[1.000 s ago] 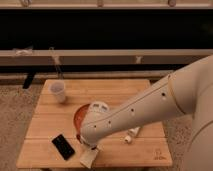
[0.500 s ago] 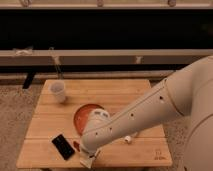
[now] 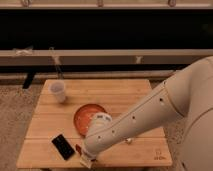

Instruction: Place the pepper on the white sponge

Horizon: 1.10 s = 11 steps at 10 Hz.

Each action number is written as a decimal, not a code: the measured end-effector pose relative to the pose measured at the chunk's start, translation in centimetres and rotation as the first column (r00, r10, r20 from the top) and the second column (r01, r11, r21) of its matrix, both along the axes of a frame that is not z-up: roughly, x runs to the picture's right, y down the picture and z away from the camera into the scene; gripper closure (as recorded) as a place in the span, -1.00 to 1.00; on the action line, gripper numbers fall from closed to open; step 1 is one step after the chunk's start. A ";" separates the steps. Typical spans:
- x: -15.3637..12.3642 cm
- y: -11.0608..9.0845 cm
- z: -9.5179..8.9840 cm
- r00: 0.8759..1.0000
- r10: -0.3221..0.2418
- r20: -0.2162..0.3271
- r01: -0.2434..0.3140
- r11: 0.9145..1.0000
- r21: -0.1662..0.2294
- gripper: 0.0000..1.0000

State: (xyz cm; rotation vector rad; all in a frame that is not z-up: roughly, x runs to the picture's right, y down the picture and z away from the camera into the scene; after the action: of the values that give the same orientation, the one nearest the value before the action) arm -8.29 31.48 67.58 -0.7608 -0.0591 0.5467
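Note:
My gripper is at the end of the white arm that reaches from the right down to the table's front left, just right of the black phone. A small dark red piece, the pepper, shows at the gripper's left side. A pale block, the white sponge, shows just under the gripper at the table's front edge, mostly hidden by it. I cannot tell whether the pepper touches the sponge.
A round orange-red plate lies at the middle of the wooden table, partly behind my arm. A white cup stands at the back left. A small pale object peeks out below my forearm.
My arm has swung further toward the front and lowered. The gripper now sits over the pale block at the table's front edge, closer to the phone.

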 end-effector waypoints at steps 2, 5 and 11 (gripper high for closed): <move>0.4 0.2 0.3 1.000 -0.002 -0.015 0.002 1.000 -0.003 1.00; 1.0 0.3 1.0 0.999 -0.006 -0.039 0.006 1.000 -0.004 1.00; 1.4 0.1 2.2 0.998 -0.005 -0.061 0.006 1.000 0.007 0.15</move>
State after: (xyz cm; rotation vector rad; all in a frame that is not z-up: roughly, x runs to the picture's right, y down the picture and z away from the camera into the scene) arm -6.93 31.55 69.75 -0.7367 -0.0024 0.5639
